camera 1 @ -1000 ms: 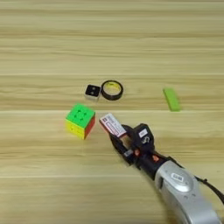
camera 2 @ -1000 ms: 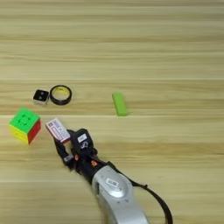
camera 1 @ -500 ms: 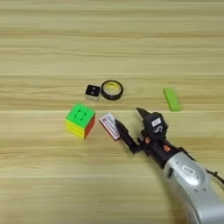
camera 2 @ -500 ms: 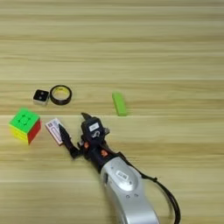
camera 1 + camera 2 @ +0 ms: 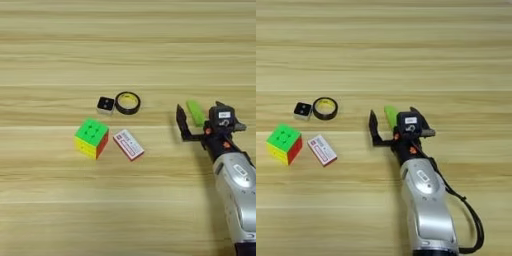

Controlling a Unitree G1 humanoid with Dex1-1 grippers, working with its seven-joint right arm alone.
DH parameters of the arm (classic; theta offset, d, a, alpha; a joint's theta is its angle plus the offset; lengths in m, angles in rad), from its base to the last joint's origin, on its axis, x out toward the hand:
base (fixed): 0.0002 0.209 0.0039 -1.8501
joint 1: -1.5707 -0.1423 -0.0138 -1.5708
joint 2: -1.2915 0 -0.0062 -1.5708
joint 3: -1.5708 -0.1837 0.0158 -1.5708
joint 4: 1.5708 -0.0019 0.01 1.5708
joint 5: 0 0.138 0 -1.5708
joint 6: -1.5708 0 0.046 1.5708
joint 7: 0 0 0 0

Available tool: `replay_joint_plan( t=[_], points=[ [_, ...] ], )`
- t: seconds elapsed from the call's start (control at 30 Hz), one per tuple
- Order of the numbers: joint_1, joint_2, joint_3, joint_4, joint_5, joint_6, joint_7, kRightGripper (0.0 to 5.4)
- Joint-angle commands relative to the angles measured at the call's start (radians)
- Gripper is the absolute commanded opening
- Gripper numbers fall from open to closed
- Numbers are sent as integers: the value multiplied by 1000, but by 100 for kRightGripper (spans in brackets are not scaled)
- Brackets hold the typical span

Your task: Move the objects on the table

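The colour puzzle cube, green face up, rests left of centre on the light-wood table. Just right of it lies the flat red-and-white box, at an angle. The flat green bar lies further right, its near end hidden behind my right gripper. The gripper is open, one black finger standing left of the bar and the other to its right. I cannot tell whether either finger touches the bar. The right eye view shows the same bar and gripper.
A black ring and a small black-and-white block lie side by side just behind the cube and box. My silver forearm runs from the gripper down to the bottom edge, with a black cable looping at its right.
My gripper has swung right, away from the red-and-white box, and now stands open at the green bar. The box stays on the table beside the cube.
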Motion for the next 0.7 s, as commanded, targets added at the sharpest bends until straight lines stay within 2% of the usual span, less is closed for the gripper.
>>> replay_joint_plan(
  t=[0.03, 0.3, 0.7],
  points=[
    [-98, -33, -33, 55, 7, -37, -8, 536],
    [-178, -58, -50, 245, 8, -69, 10, 536],
    [-230, -73, -55, 387, 14, -116, 27, 536]
  ],
)
